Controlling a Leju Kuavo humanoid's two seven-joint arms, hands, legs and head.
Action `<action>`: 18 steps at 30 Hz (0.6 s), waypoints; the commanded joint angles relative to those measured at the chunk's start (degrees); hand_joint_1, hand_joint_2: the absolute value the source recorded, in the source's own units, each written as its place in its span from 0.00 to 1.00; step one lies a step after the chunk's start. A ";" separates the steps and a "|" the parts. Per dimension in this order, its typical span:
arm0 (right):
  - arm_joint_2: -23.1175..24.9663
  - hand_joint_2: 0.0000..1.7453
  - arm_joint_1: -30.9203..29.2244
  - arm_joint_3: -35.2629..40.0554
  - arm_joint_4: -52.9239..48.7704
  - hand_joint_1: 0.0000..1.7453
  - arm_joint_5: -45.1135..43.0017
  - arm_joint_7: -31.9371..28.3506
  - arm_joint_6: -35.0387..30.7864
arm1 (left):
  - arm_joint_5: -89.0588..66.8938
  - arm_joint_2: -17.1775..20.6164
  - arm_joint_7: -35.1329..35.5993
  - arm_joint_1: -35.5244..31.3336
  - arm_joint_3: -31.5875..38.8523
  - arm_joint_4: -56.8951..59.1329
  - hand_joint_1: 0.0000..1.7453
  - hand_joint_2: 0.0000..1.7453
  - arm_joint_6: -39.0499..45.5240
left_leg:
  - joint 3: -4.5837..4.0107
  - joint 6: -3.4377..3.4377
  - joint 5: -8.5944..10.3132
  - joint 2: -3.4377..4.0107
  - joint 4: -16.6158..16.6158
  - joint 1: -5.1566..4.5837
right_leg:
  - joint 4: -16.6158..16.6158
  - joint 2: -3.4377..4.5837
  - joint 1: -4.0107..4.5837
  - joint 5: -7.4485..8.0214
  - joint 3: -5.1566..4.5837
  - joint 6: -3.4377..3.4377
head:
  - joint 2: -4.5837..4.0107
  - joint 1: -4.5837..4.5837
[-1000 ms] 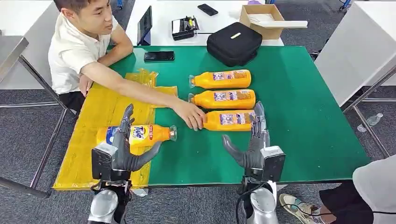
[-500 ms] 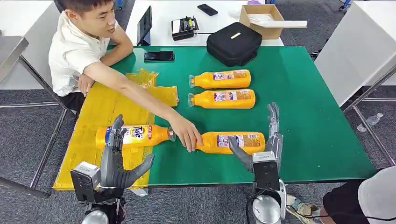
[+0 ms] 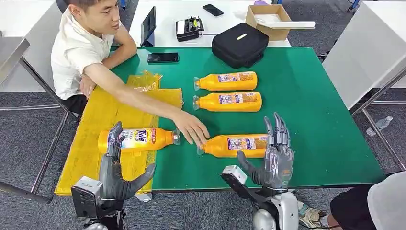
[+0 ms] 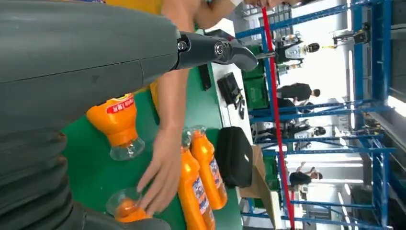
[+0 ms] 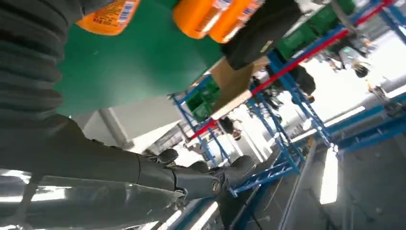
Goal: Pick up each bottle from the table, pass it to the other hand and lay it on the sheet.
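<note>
While both hands hold nothing, one transfer looks complete and three remain, as judged from the layout.

Right hand: released, fingers straight and pointing to the far side, thumb spread; near edge of the table, just beside the base of the near bottle.

Left hand: released, fingers apart, at the near edge of the sheet, just near of the laid bottle.

Laid bottle: orange plastic, printed label, clear cap, on its side on the sheet at left, cap pointing right. Counts as done.

Near bottle: same kind, on its side on the green top, cap to the left. A person's hand touches its cap end.

Far bottles: two more, parallel, on their sides, well apart from both hands. Left to do, with the near one.

Sheet: yellow, thin, crinkled plastic film, far end rumpled.

Table: flat green matte surface.

Bag: black, soft, rounded, at the far edge.
</note>
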 commanded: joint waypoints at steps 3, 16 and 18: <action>-7.60 1.00 -2.99 2.31 8.66 0.00 4.58 4.80 1.07 | 0.35 -1.55 0.01 -0.93 0.04 2.69 0.00 1.00 0.16 | 0.33 0.04 -0.10 0.14 -0.08 0.03 | -0.17 0.03 0.09 -0.04 0.37 -0.22 | 0.00 0.00; -11.52 1.00 -2.83 1.69 11.14 0.00 8.84 10.77 5.52 | -8.43 -1.55 3.33 0.21 -0.18 2.33 0.00 1.00 3.48 | 0.27 0.03 -0.10 0.12 -0.05 0.03 | -0.12 0.02 0.08 -0.05 0.30 -0.19 | 0.00 0.00; -11.90 1.00 -2.79 1.32 11.48 0.00 9.10 11.39 6.05 | -8.88 -1.55 3.91 0.40 -0.06 2.24 0.00 1.00 3.46 | 0.20 0.02 -0.07 0.12 -0.05 0.02 | -0.11 0.05 0.06 -0.02 0.22 -0.15 | 0.00 0.00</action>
